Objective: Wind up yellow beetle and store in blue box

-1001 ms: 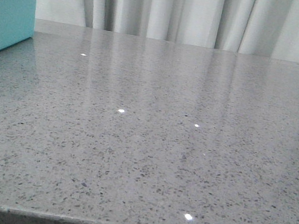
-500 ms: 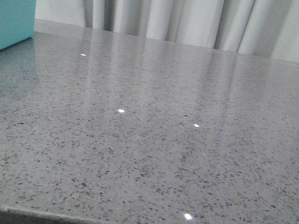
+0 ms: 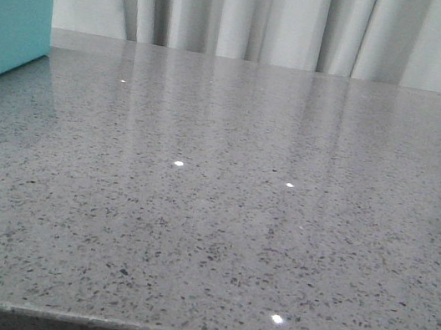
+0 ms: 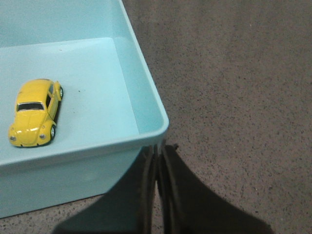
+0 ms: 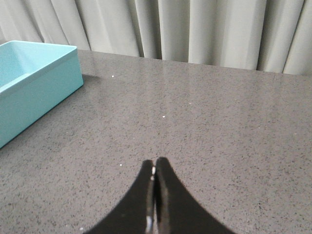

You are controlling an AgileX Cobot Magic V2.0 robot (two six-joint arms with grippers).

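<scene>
The yellow beetle [image 4: 35, 113] stands on its wheels on the floor of the blue box [image 4: 146, 97], seen in the left wrist view. My left gripper [image 4: 159, 148] is shut and empty, above the box's outer corner. The blue box also shows at the far left of the front view [image 3: 8, 19] and in the right wrist view [image 5: 39, 87]. My right gripper [image 5: 155, 163] is shut and empty above the bare grey table, well to the right of the box. Neither gripper shows in the front view.
The speckled grey table [image 3: 240, 202] has its front edge along the bottom of the front view. Pale curtains [image 3: 271, 13] hang behind the table's far edge.
</scene>
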